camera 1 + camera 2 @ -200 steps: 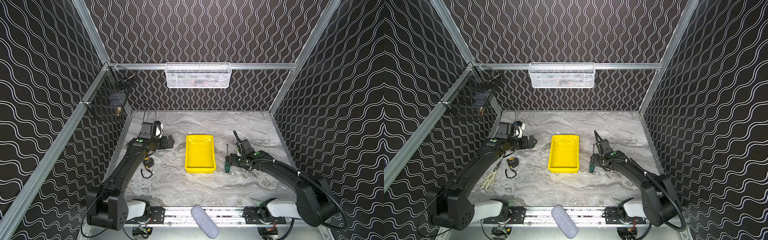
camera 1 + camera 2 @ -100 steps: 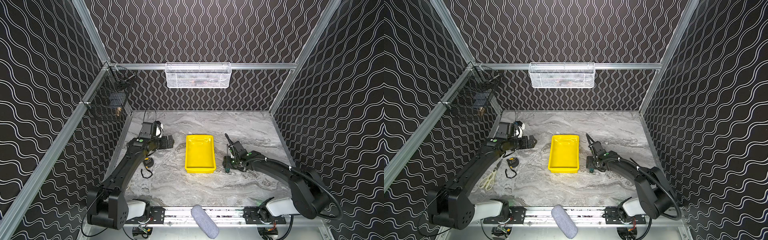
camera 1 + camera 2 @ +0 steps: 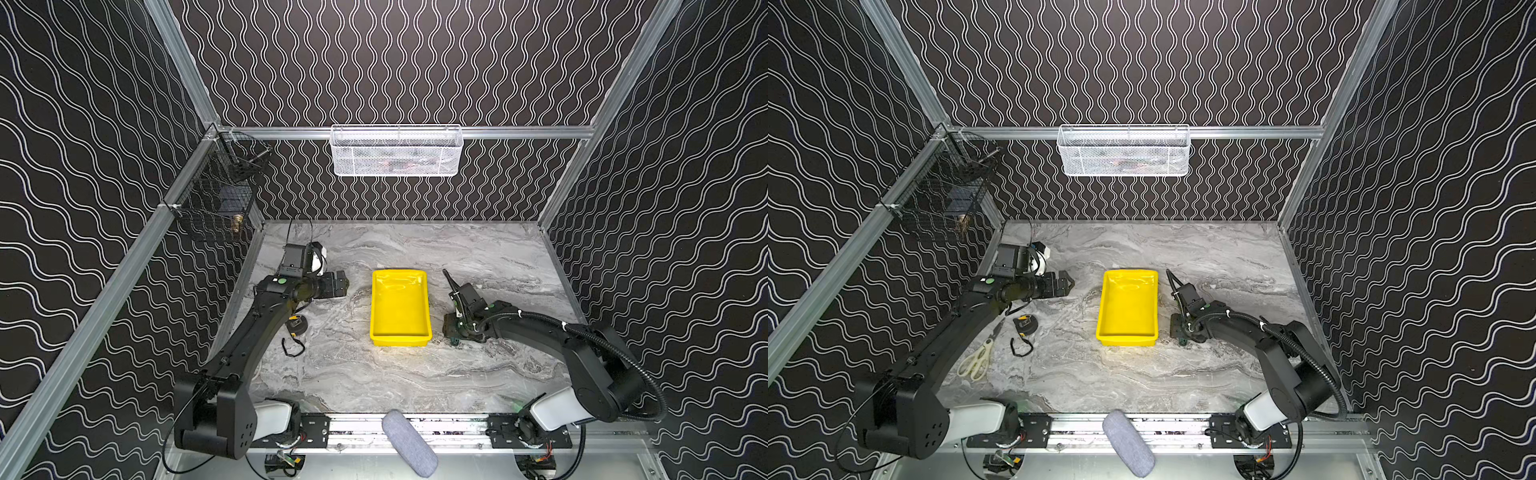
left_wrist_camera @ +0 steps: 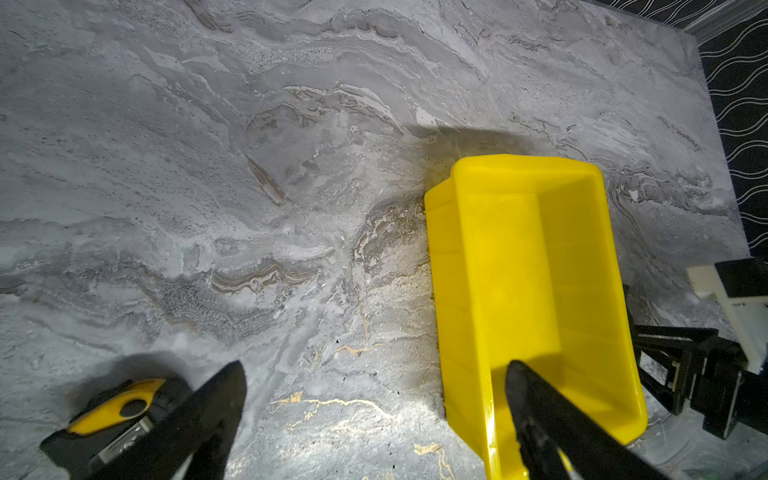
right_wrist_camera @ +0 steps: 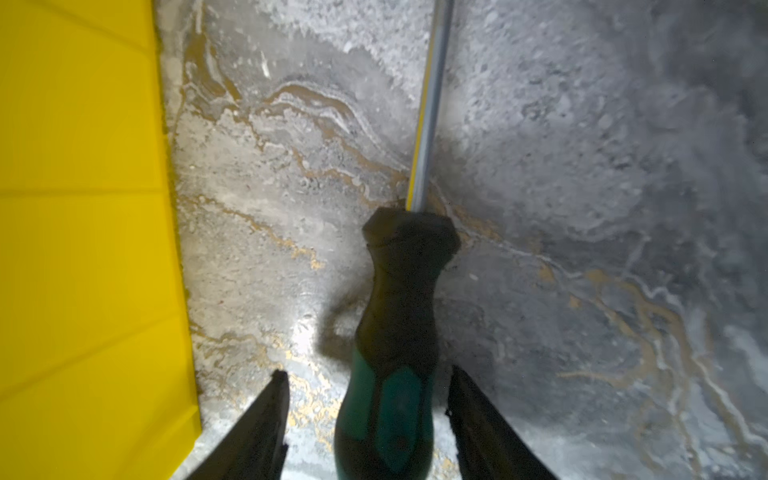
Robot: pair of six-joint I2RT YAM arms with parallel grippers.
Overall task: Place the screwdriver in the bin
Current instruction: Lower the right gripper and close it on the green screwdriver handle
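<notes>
2 fingers (image 5: pixel 266 419) of the right gripper (image 5: pixel 368 374) straddle the screwdriver (image 5: pixel 390 332) at the green part of its handle, with a gap showing on both sides. The jaws stand apart and nothing is clamped yet. The screwdriver lies flat on the marble table (image 3: pixel 374 374), just beside the long wall of the yellow bin (image 5: pixel 83 208), its shaft running along that wall. The bin itself is empty, so the job looks to be at the pick-up stage.

Over on the other side of the bin, the left gripper (image 4: pixel 374 365) hovers with its jaws wide and empty, near the tape measure (image 4: pixel 120 405).

Here is where it could slip. The handle is round and waisted, and it sits nearer 1 finger than the other. That finger would likely touch first and could roll or nudge the tool sideways toward the bin.

The hold is also right at the butt end, with the whole shaft out in front. A light squeeze could let the tool pivot and the tip droop, and a drooping tip could snag the bin's rim on the way over. The bin looks light, too, so a knock from the nearer finger might shove it.
</notes>
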